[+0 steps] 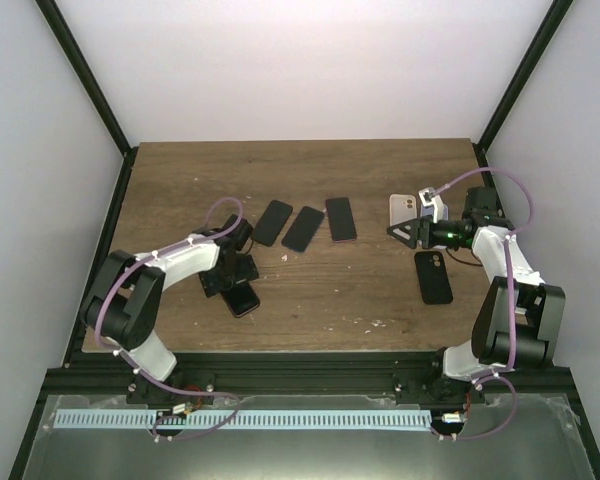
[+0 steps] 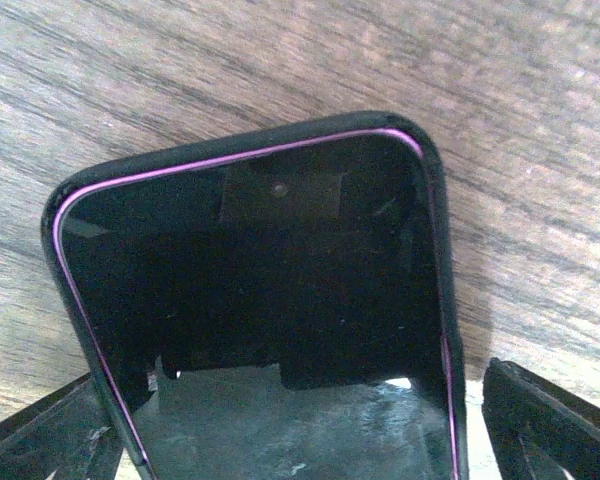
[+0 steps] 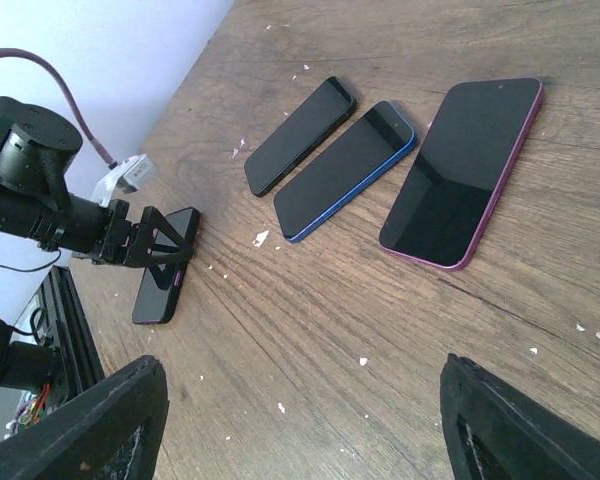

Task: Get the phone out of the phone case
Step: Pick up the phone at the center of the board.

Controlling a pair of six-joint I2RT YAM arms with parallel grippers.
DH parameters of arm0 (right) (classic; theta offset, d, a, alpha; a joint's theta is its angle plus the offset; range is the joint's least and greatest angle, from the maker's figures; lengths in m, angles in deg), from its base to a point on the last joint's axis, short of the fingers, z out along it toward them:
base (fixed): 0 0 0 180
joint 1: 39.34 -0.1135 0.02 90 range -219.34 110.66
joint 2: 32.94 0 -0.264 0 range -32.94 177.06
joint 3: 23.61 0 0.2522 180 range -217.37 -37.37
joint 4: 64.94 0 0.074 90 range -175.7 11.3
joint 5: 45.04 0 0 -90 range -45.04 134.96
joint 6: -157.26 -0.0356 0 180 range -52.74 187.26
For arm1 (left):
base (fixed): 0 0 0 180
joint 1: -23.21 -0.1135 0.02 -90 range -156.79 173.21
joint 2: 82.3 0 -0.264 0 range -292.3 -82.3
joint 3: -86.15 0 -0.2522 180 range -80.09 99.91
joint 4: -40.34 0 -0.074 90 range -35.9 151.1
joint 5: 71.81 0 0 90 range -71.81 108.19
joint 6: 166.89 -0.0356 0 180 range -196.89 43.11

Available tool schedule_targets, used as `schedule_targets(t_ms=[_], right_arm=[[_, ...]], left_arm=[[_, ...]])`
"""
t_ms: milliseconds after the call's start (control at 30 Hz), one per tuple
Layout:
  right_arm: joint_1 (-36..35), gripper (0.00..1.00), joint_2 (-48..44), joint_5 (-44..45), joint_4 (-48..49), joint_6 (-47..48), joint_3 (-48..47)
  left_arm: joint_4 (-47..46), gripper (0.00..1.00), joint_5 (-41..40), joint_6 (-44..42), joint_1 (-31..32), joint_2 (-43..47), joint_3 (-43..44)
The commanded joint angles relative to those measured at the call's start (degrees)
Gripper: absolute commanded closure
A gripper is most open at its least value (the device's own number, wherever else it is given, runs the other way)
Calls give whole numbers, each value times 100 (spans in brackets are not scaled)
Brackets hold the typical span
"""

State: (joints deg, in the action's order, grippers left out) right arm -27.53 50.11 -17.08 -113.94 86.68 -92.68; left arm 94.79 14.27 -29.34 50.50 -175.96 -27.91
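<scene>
Black phone case, purple phone inside, lies flat between the left gripper's open, empty jaws, likely for bracing; right gripper hangs partly open, empty.

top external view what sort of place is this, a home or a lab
Most likely a robot lab test cell, not a home: plain white panel walls in black metal frame struts enclose a brown wooden table, and two robot arms are bolted at its near edge.

Cased phone — flat, screen up
</scene>
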Motion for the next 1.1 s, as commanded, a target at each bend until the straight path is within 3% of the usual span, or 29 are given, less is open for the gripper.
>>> schedule_targets(t_ms=[0, 200, 367, 600, 867, 1067], right_arm=[[-13, 25, -28, -193, -7, 42, -12], [-17, 25, 43, -168, -61, 44, -33], [-17, 25, 76, -142, -79, 37, -34], [-13, 27, 16, -88, -59, -8, -55], [-19, 28, -98, 57, -646, 134, -811], [-250, 31, -130, -205, -1178, 289, -1443]], left_arm=[[360, 6, 424, -32, 30, -234, 255], [431, 15, 520, -5, 31, -410, 271], [372, 32, 701, -148, 33, -518, 413], [354, 49, 578, -197, 123, 101, 582], [-132, 58, -9, -451, 705, 990, 1171], [-955, 61, -244, -521, 978, 912, 1765]])
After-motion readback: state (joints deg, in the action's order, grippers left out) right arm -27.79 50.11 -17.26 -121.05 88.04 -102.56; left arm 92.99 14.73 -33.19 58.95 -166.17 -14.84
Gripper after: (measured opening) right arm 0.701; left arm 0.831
